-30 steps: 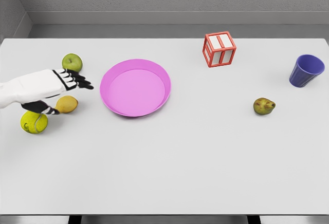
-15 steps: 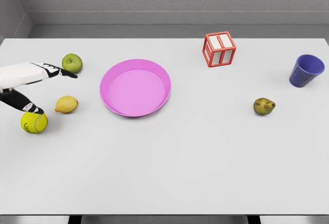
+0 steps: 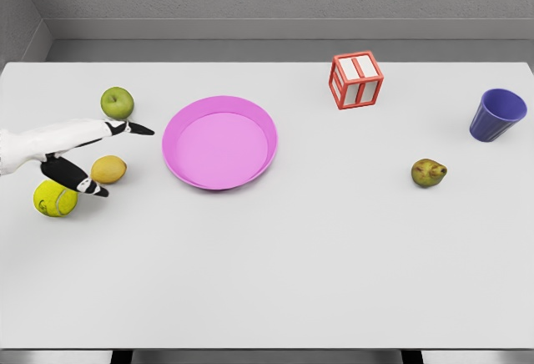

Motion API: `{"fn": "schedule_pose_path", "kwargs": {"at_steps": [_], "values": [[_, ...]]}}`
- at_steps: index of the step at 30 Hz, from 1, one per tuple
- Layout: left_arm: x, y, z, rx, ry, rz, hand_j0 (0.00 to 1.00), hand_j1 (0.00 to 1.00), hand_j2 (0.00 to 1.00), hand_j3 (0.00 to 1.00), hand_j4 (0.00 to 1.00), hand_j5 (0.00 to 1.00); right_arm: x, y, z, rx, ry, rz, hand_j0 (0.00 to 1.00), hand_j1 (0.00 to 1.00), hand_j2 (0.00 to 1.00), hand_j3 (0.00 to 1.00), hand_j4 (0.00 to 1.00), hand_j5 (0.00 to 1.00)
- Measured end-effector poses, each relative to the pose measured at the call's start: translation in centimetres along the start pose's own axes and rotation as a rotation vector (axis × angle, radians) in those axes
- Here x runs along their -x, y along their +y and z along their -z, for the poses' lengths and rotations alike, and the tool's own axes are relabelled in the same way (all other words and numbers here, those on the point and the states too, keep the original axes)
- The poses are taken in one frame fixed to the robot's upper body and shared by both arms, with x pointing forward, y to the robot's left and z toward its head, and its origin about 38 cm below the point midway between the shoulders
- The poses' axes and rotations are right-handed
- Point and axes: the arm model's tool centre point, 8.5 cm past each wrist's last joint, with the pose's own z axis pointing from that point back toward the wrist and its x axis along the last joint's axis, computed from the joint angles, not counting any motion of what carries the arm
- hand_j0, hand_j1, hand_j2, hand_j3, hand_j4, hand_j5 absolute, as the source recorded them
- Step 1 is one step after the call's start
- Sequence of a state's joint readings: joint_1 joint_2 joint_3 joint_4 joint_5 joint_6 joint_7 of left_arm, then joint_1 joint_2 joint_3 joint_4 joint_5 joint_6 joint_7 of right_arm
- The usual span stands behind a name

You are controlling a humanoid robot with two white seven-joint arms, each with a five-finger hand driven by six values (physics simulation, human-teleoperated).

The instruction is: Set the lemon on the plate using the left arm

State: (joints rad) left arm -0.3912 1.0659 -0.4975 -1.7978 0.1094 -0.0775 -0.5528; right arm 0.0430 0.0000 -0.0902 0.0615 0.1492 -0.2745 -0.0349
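Matte white surface [image 3: 275, 272], smooth and flat, under grey walls. At 9 o'clock, left hand [image 3: 88, 154] on a glossy white arm entering from the left edge; black-tipped fingers [image 3: 133, 128] stretched straight toward 3 o'clock, thumb [image 3: 83, 184] splayed down toward 5 o'clock. Wide open, gripping nothing.

Lemon [image 3: 108, 169], oval with a dimpled yellow skin and a small nub at 1 end, lying on the surface between fingers and thumb, inside the spread; contact with the thumb impossible to tell. Not on the plate [image 3: 219, 142], which sits just to the lemon's 3 o'clock: round, shallow, glossy pink with a raised rim, holding nothing.

Fuzzy yellow-green tennis ball [image 3: 53, 199] at the lemon's 8 o'clock, partly behind the thumb. Smooth green apple [image 3: 117, 102] at the lemon's 12 o'clock, just beyond the fingers.

Well apart, toward 2 o'clock of the plate, a red-framed cube [image 3: 356, 80] with white panels, turned corner-on. Near the right edge, a tapered purple cup [image 3: 497, 114], upright and slightly tilted. Between cup and plate, nearer the cup, a mottled brown-green pear [image 3: 429, 172] on its side.
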Motion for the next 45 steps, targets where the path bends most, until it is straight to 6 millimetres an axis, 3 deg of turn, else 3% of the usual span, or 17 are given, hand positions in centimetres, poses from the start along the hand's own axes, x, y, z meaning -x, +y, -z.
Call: {"fn": "schedule_pose_path", "kwargs": {"at_steps": [8, 19, 33, 45], "values": [[1.2, -2.4, 0.7, -0.006, 0.032, -0.015, 0.96, 0.96, 0.96, 0.96, 0.96, 0.96, 0.0, 0.0, 0.0, 0.0, 0.0, 0.0, 1.0, 1.0, 1.0, 1.0, 1.0, 1.0], [3.2, -1.4, 0.0, -0.065, 0.096, -0.024, 0.96, 0.96, 0.96, 0.96, 0.96, 0.96, 0.0, 0.0, 0.0, 0.0, 0.0, 0.0, 1.0, 1.0, 1.0, 1.0, 1.0, 1.0], [3.5, -2.1, 0.7, -0.064, 0.107, -0.019, 0.95, 0.95, 0.95, 0.95, 0.95, 0.95, 0.0, 0.0, 0.0, 0.0, 0.0, 0.0, 1.0, 1.0, 1.0, 1.0, 1.0, 1.0], [5.5, -3.3, 1.8, -0.069, 0.158, -0.053, 0.95, 0.95, 0.95, 0.95, 0.95, 0.95, 0.0, 0.0, 0.0, 0.0, 0.0, 0.0, 1.0, 1.0, 1.0, 1.0, 1.0, 1.0]]}}
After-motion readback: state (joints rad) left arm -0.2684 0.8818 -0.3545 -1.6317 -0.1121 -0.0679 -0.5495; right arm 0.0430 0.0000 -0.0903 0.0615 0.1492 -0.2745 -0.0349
